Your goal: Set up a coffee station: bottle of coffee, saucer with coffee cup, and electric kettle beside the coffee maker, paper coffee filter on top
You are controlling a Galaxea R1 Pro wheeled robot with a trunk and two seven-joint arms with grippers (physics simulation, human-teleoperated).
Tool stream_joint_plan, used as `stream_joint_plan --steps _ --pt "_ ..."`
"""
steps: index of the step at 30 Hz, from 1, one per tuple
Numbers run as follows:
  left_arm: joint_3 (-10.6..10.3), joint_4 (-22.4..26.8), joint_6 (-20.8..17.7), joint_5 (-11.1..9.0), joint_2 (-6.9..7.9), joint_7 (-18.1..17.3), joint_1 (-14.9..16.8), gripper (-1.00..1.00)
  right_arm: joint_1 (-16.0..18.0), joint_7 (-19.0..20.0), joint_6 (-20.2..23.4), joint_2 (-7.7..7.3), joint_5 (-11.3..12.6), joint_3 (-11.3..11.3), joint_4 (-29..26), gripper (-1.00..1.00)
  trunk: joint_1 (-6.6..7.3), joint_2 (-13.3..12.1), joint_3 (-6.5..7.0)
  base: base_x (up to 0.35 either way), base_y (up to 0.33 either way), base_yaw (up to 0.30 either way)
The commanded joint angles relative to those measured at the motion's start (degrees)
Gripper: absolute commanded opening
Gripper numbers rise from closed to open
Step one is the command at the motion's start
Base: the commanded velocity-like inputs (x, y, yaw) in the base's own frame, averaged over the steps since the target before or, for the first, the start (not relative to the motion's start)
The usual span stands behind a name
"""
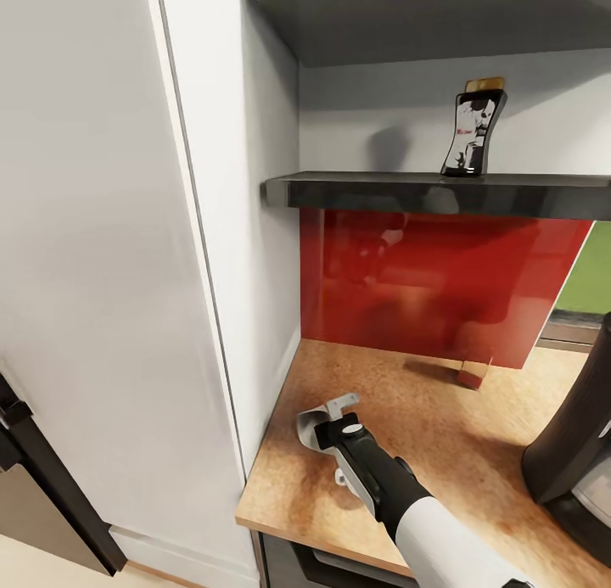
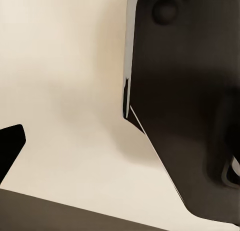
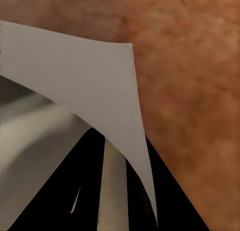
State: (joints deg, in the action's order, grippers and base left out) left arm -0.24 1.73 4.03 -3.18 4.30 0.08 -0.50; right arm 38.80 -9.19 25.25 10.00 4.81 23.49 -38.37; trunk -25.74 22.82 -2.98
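The bottle of coffee (image 1: 473,130), dark with a gold-tan cap, stands upright on the dark kitchen shelf (image 1: 407,192). Below it lies the tan kitchen countertop (image 1: 441,452). Low over the countertop's left part, my right gripper (image 1: 329,418) is shut on a pale grey paper coffee filter (image 1: 311,425). In the right wrist view that filter (image 3: 90,81) hangs as a curved sheet just above the wood grain. The black coffee maker (image 1: 567,435) is cut off by the right edge. The left wrist view gives dark blurred shapes against cream, and the left gripper's state is unclear.
A tall white cabinet side (image 1: 229,232) walls in the countertop on the left. A glossy red backsplash (image 1: 441,282) closes the back, with a small red and tan object (image 1: 472,373) at its foot. A second shelf (image 1: 441,19) hangs above the bottle.
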Motion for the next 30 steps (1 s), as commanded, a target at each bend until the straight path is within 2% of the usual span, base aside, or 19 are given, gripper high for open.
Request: stream_joint_plan --steps 1,15,22,30 --pt "-0.05 0.1 0.06 -0.33 0.0 0.01 -0.03 1.0 0.0 -0.48 0.15 0.0 1.26 0.23 0.05 -1.0 -0.04 0.1 -0.13 0.0 0.0 0.0" --pt "-0.07 0.03 0.19 -0.33 0.0 0.01 -0.03 1.0 0.04 -0.48 0.23 0.0 1.26 0.26 -1.06 -1.0 -0.04 0.1 -0.13 0.0 0.0 0.0" --pt "-0.03 0.06 0.23 -0.33 0.08 0.01 -0.03 1.0 0.05 -0.54 0.31 0.0 1.26 0.1 -4.72 -1.0 -0.04 0.1 -0.13 0.0 0.0 0.0" --pt "-0.02 0.12 0.25 -0.31 0.09 -0.07 -0.03 1.0 0.04 -0.61 0.58 0.0 1.1 -0.23 -12.42 -1.0 -0.04 0.1 -0.13 0.0 0.0 0.0"
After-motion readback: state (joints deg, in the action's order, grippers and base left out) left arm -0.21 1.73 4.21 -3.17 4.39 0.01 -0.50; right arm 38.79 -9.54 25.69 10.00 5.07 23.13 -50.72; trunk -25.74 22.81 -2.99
